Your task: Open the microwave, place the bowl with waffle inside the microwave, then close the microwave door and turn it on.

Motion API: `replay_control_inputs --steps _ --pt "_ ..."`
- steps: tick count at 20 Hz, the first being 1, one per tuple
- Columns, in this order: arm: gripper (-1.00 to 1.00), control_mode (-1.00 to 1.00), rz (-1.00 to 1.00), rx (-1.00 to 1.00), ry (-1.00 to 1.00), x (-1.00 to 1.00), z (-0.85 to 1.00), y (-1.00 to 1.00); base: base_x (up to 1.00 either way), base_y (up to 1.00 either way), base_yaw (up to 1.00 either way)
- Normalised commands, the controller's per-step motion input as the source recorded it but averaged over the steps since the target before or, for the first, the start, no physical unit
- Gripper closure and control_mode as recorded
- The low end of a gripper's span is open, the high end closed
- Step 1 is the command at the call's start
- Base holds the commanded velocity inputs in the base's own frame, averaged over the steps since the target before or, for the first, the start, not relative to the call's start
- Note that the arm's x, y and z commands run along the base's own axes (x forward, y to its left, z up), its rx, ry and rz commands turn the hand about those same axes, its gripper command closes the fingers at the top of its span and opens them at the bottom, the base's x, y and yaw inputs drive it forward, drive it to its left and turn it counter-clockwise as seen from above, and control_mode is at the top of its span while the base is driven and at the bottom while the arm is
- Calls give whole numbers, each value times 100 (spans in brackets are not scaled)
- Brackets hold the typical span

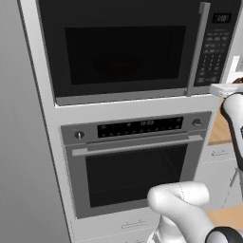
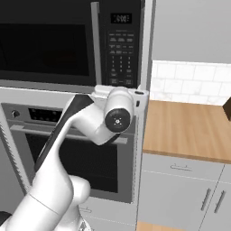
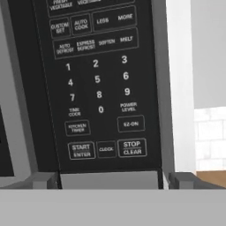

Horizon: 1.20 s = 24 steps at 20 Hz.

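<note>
The microwave (image 1: 123, 47) is built into the wall above an oven. The microwave door (image 2: 45, 45) is shut; its vertical grey handle (image 1: 203, 47) stands beside the keypad (image 2: 121, 49). My gripper (image 3: 110, 181) is open, close in front of the keypad's lower edge, just below the START (image 3: 81, 150) and STOP/CLEAR (image 3: 131, 148) buttons. Its two dark fingertips (image 3: 44, 180) stand wide apart with nothing between them. The bowl shows dimly through the microwave's dark window.
The oven (image 1: 133, 161) with a horizontal bar handle sits directly under the microwave. A wooden counter (image 2: 189, 131) with grey cabinets below runs off to the right, backed by white tile. A dark object (image 2: 227, 108) is cut off at the counter's right edge.
</note>
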Motion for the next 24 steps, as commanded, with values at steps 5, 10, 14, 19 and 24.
replay_control_inputs --steps 5,10,14,19,24 --pt "-100 -100 -5 -2 0 18 0 0 0 0 0" --pt "-100 -100 -16 -5 2 19 0 0 0 0 0" --pt "-100 -100 -12 -4 0 24 0 6 0 0 0" --pt "-100 -100 -3 0 1 34 0 4 0 0 0" --pt "-100 -100 0 0 3 19 0 0 0 0 0"
